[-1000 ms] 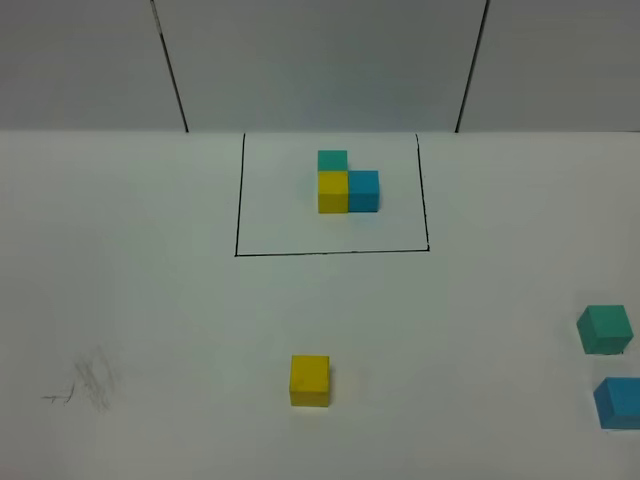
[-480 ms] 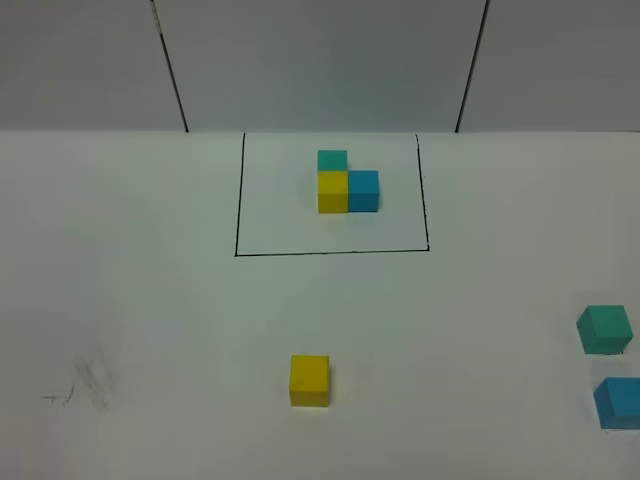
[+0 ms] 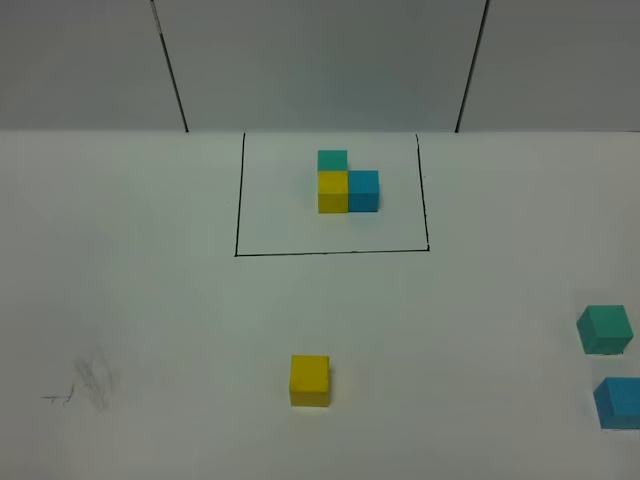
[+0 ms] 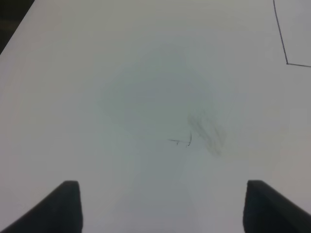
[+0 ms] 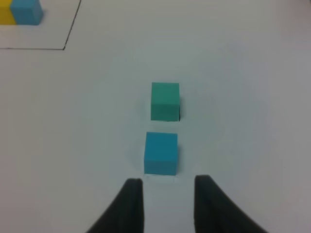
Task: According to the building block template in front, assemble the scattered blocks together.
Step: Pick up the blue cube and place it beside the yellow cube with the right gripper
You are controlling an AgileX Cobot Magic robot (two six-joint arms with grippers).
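Tabletop (image 3: 480,420) white, pencil smudge (image 3: 90,385).

left claw (image 4: 161,184), matte black wedge fingers (image 4: 63,208); right claw (image 5: 167,180), black tapered fingers (image 5: 130,208)

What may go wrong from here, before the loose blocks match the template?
1. The right gripper has its jaws close together just before the blue block. Unless they widen, they may push it into the teal-green block beyond it.
2. The yellow block lies apart from both, so joining needs a long carry and may end misaligned.
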